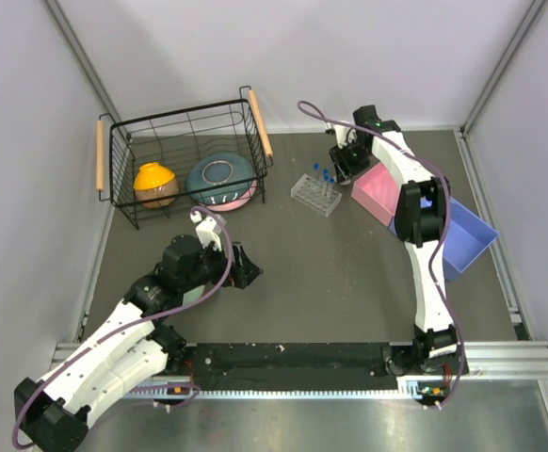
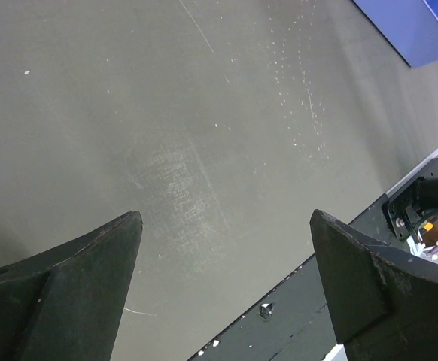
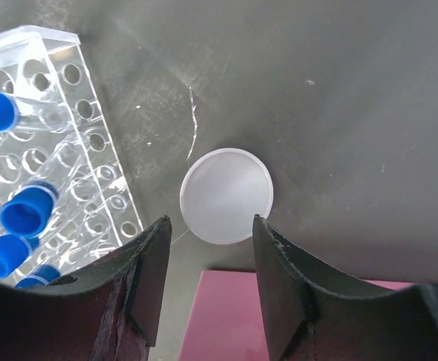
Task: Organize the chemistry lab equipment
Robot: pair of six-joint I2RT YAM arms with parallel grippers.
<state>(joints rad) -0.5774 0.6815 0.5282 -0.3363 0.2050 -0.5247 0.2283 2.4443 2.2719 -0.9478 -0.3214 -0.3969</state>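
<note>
Small white round cup [image 3: 226, 195] sits flat on the grey table [image 3: 354, 113], just beside the clear rectangular tube rack [image 3: 61, 135] with blue-capped tubes [image 3: 27, 210]. Your right end effector [image 3: 210, 223] hangs over it, moderately parted, one finger either side, gripping nothing. Pink tray [image 3: 234, 316] close by. Your left end effector [image 2: 225, 218]: wide, empty, over the table.

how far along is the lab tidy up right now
Done: blue-capped tubes stand in the clear rack. In hand: the right gripper hangs open over a white round cup beside the rack, not gripped yet. Left: putting that cup away; the left gripper is open, holding nothing.
</note>
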